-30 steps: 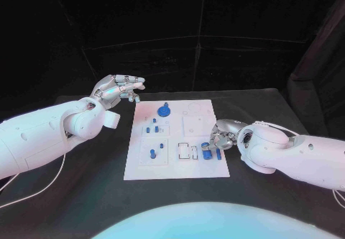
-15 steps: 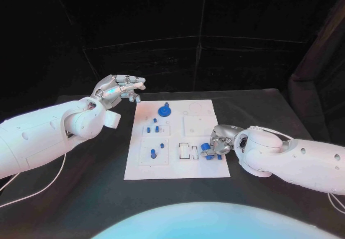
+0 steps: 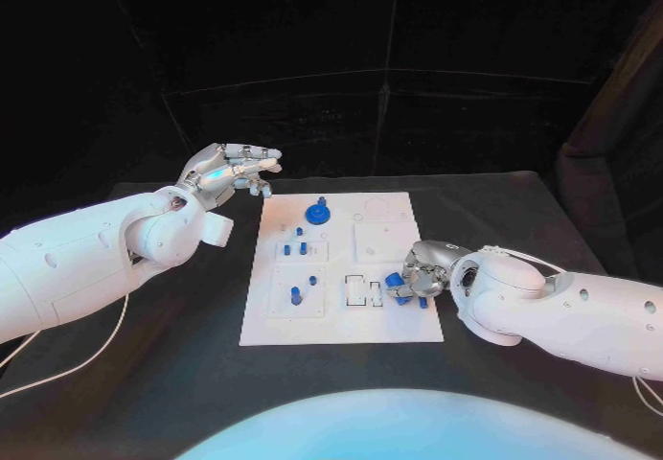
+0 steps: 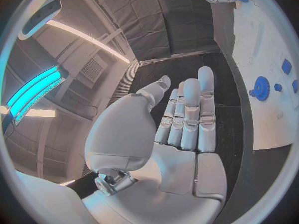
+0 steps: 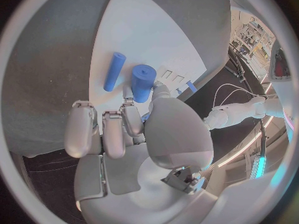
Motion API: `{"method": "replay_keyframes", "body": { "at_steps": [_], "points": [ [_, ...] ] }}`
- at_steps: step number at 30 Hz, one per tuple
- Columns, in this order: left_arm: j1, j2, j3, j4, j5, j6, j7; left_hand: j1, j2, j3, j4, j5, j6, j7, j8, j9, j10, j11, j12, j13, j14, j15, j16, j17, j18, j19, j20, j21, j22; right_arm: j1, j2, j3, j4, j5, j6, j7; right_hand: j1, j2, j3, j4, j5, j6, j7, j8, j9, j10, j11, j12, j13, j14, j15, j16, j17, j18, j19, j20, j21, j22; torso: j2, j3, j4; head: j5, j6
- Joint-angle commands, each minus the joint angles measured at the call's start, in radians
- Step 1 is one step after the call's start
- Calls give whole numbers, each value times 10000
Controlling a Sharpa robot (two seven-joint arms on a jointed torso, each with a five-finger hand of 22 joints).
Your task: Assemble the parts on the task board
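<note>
The white task board point(image 3: 362, 321) lies mid-table, with a blue gear point(image 3: 318, 212) near its far edge and several small blue pegs point(image 3: 294, 248) standing in it. My right hand point(image 3: 422, 266) is at the board's right edge. Its thumb and a finger pinch a thick blue cylinder point(image 5: 142, 82), also seen from the head camera as the cylinder point(image 3: 396, 281). A thin blue rod point(image 5: 114, 71) lies on the board beside it. My left hand point(image 3: 228, 172) hovers off the board's far left corner, its fingers point(image 4: 190, 115) straight and holding nothing.
Two narrow rectangular slots point(image 3: 356, 289) sit just left of the cylinder. The left wrist view shows the gear point(image 4: 259, 88) on the board point(image 4: 268, 40). Black tabletop point(image 3: 166, 364) surrounds the board; a white cable point(image 3: 518, 238) runs along my right arm.
My right hand has shifted slightly toward the board's middle with the blue cylinder, and its forearm has swung nearer. The left hand has stayed put.
</note>
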Motion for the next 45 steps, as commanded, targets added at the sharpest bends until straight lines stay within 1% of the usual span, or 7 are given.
{"method": "replay_keyframes", "body": {
  "at_steps": [1, 7, 13, 20, 34, 41, 45],
  "points": [
    [14, -2, 8, 4, 45, 134, 17, 42, 63, -62, 22, 38, -68, -31, 36, -14, -47, -9, 24, 16, -71, 32, 48, -10, 134, 70, 31, -59, -11, -8, -141, -4, 334, 841, -1090, 237, 112, 6, -14, -80, 149, 78, -34, 90, 115, 17, 27, 33, 15, 654, -89, 48, 428, -53, 29, -54, 64, 12, -12, -5, -11, 1, -1],
    [13, 17, 6, 0, 45, 163, -4, 35, 63, -88, 27, 38, -76, -30, 47, -14, -66, -7, 52, 15, -78, 35, 53, -25, 133, 73, 33, -71, -22, 2, -332, 6, 878, 1519, -1979, 576, 230, 23, -40, -110, 456, 79, -44, 85, 184, 35, 12, 28, 47, 657, -103, 59, 452, -55, 34, -77, 73, 25, -14, -19, 19, -14, -1],
    [12, 23, 4, 7, 45, 188, -29, 35, 63, -88, 27, 38, -76, -30, 47, -14, -66, -7, 52, 15, -78, 35, 53, -25, 133, 73, 33, -71, -22, 13, -279, 14, 1085, 1895, -2241, 682, 243, 18, -54, -110, 522, 74, -44, 79, 198, 33, 12, 17, 46, 657, -105, 60, 454, -56, 34, -81, 74, 28, -4, -22, 39, 41, -1],
    [13, 18, 2, 15, 45, 216, -54, 35, 63, -88, 27, 38, -76, -30, 47, -14, -66, -7, 52, 15, -78, 35, 53, -25, 133, 73, 33, -71, -22, 18, 84, 17, 946, 2118, -1978, 629, 222, 7, -85, -88, 554, 70, -39, 72, 213, 33, 15, 10, 49, 658, -106, 63, 461, -57, 34, -84, 75, 29, 2, -15, 6, 142, -1],
    [16, 50, 2, 25, 45, 250, -85, 35, 63, -88, 27, 38, -76, -30, 47, -14, -66, -7, 52, 15, -78, 35, 53, -25, 133, 73, 33, -71, -22, 31, 969, 20, 322, 2124, -1473, -134, -72, -6, -356, 82, 211, 71, -43, 36, 328, -19, 20, -161, -39, 646, -100, 41, 426, -55, 24, -76, 64, 17, 9, -11, 12, 247, -1],
    [16, 56, 1, 20, 45, 258, -92, 35, 63, -88, 27, 38, -76, -30, 47, -14, -66, -7, 52, 15, -78, 35, 53, -25, 133, 73, 33, -71, -22, 35, 1095, 20, 212, 1880, -1441, -389, -340, -6, -636, 94, -564, 114, -68, 38, 457, 0, 3, -199, -12, 644, -111, 33, 419, -52, 19, -84, 55, 9, 7, -7, -5, 271, -1],
    [17, 60, 1, 20, 45, 266, -96, 35, 63, -88, 27, 38, -76, -30, 47, -14, -66, -7, 52, 15, -78, 35, 53, -25, 133, 73, 33, -71, -22, 36, 1164, 20, 170, 1725, -1452, -484, -744, -56, -956, 113, -2094, 107, -79, 22, 574, -19, -2, -283, -24, 639, -118, 18, 404, -49, 10, -96, 37, -12, 4, -5, -14, 268, -1]
  ]
}}
